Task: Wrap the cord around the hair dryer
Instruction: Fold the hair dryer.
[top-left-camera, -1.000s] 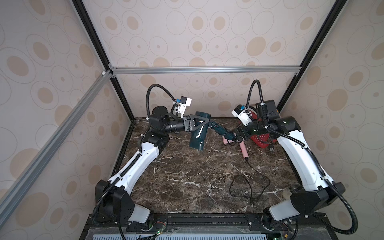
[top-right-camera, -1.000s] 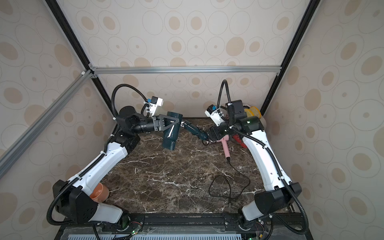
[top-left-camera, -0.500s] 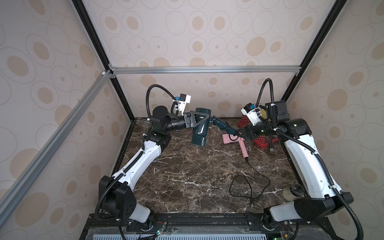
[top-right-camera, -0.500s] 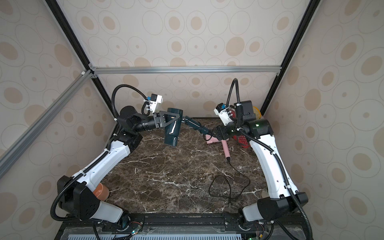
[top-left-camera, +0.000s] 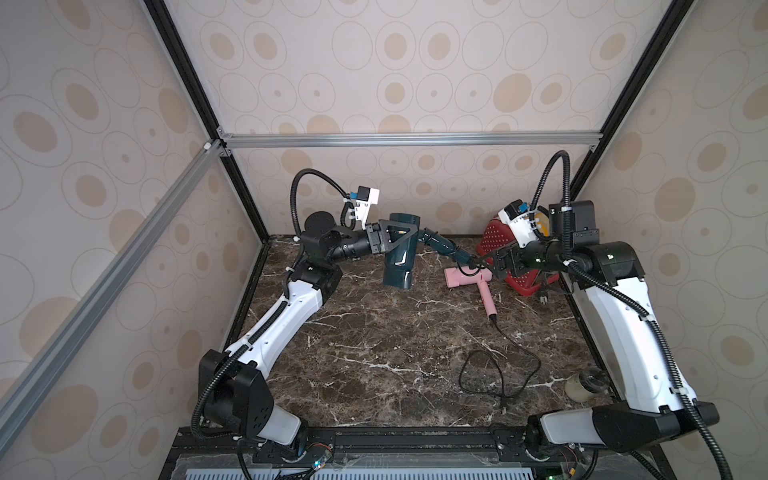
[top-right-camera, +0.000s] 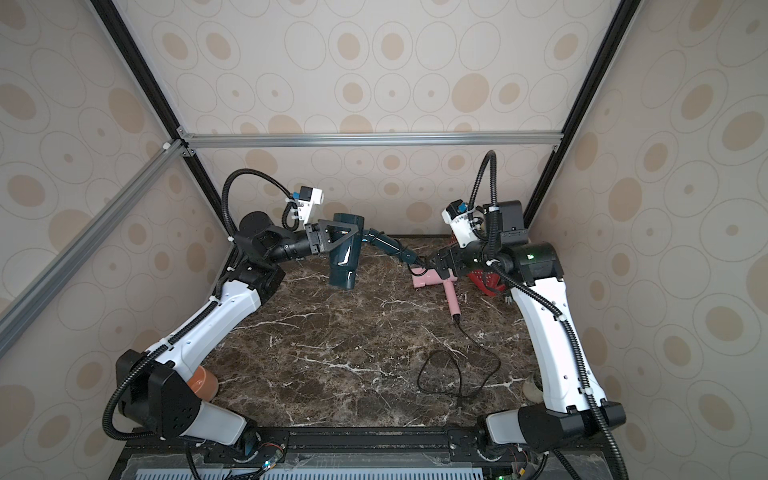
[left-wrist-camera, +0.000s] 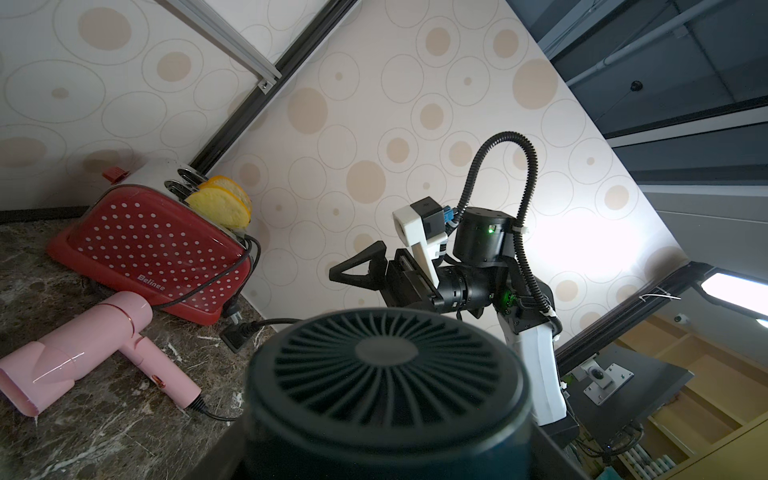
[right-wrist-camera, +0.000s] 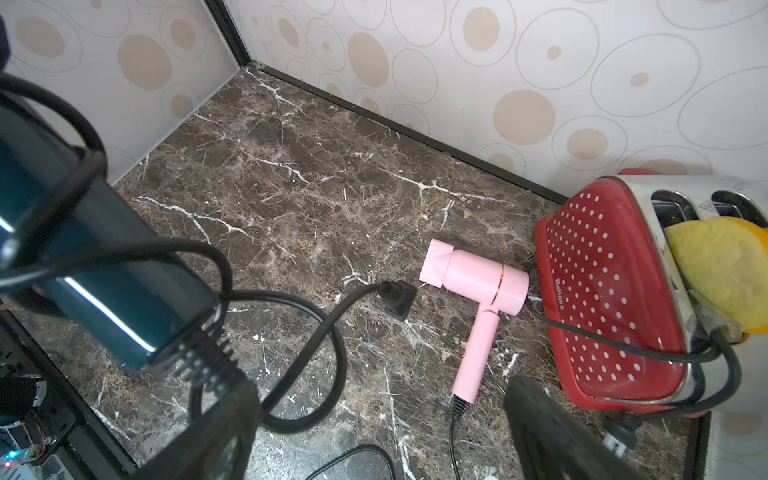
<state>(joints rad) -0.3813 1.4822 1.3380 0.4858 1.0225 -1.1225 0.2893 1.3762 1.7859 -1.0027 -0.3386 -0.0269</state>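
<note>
**Left gripper** (top-left-camera: 409, 239): the jaws are clamping across the barrel of the teal hair dryer (top-left-camera: 397, 266). The dryer is hanging clear of the table (top-left-camera: 374, 353) with its nozzle pointing down. Its handle (right-wrist-camera: 112, 270) is reaching away from these jaws toward the right gripper (top-left-camera: 496, 266).

**Right gripper:** the fingers (right-wrist-camera: 224, 415) are standing wide apart and gripping nothing. The ribbed end of the handle is sitting just beside one finger. I cannot tell whether it is touching.

**Cord** (right-wrist-camera: 316, 328): it is already lying in a few loose turns round the handle. A slack loop is drooping ahead of the open jaws. The plug (right-wrist-camera: 397, 299) seems to be hanging free just beyond them.

**Handling, as a judgement:**
- The dryer shell is looking hard and glossy, so it is likely slippery under the pads.
- Most of the weight is probably sitting in the barrel, so the barrel hold seems the right one to keep.
- The cord is looking limp but springy, and the loose turns will likely be wanting to slip off the handle's end.
- The best hold is probably on the free run just short of the plug, pulled snug as it goes round.

**Farther out:**
- A pink hair dryer (top-left-camera: 469, 276) is lying on the table under the right jaws.
- Its own thin cord (top-left-camera: 498, 365) is trailing away across the marble.
- A red toaster (top-left-camera: 494, 239) is standing behind the right gripper.
</note>
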